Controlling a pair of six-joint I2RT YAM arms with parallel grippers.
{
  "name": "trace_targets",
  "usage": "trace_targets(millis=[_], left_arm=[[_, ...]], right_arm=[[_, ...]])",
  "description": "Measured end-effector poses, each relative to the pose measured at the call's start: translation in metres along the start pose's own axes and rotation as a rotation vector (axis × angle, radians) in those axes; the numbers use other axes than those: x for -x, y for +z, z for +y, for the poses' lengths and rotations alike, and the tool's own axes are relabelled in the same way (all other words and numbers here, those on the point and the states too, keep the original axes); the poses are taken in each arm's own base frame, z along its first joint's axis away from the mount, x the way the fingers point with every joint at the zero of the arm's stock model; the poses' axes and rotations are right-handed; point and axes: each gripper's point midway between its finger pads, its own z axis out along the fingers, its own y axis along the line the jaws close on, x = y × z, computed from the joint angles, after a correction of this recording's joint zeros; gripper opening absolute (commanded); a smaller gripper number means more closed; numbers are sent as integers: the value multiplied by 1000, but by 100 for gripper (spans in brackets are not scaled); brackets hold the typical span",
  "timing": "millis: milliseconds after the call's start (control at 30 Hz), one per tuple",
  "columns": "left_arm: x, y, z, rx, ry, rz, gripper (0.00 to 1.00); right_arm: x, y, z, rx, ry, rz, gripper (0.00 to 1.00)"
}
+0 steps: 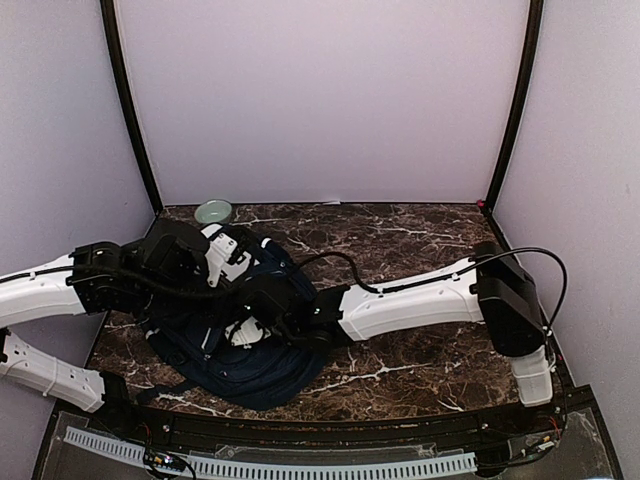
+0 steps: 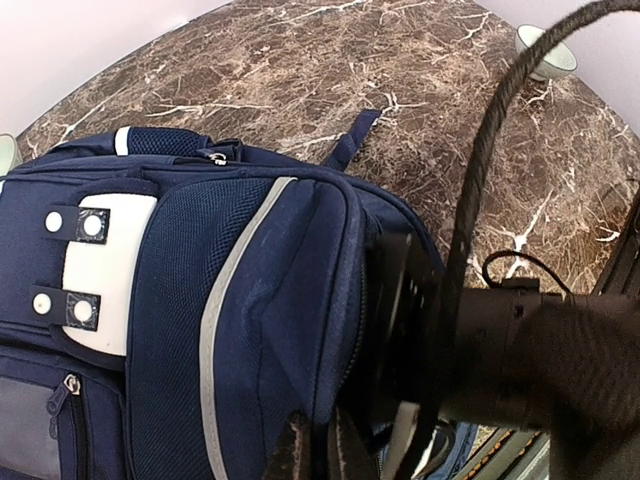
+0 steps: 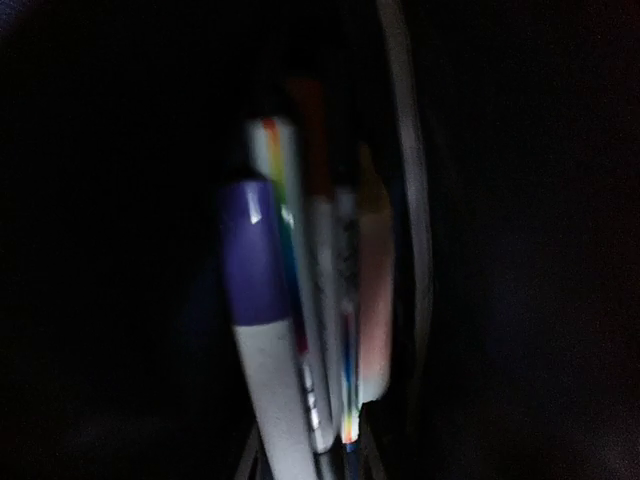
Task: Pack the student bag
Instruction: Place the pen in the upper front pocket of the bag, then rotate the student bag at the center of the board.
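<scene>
The student bag (image 1: 255, 370) lies front-up on the left near part of the marble counter (image 1: 420, 230): navy-blue fabric, a light grey patch with snap tabs, grey stripe, zip pockets.

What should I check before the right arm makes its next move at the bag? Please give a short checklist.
1. Left gripper pinches the bag at its rim: ok, shut on the fabric.
2. Right gripper is inside the bag: ok, its camera sees pens in a dark interior.
3. Pens are inside the bag: ok, they stand close together.
4. Right jaws are free of the pens: cannot tell, too dark.
5. Bowl is apart from the bag: ok, it sits at the back.
</scene>
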Motion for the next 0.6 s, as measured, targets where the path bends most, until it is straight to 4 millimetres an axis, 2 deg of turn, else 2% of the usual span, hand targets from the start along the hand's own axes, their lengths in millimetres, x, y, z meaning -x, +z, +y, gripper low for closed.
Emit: trace_targets(millis=[100, 167, 233, 333, 433, 600], left_arm=[[0, -1, 1, 4, -4, -3, 22], [3, -3, 1, 3, -15, -14, 36], [8, -11, 0, -7, -20, -39, 46], [17, -26, 2, -16, -62, -82, 55], [15, -36, 7, -12, -112, -82, 58], [-15, -45, 19, 29, -199, 17, 57]], right_arm=[[-4, -4, -3, 4, 35, -15, 37], [-9, -14, -1, 17, 47, -18, 40], [-14, -29, 9, 57, 64, -35, 40], [-14, -53, 18, 108, 100, -76, 41], [-11, -80, 18, 152, 157, -124, 41], [-10, -125, 25, 292, 248, -217, 41]])
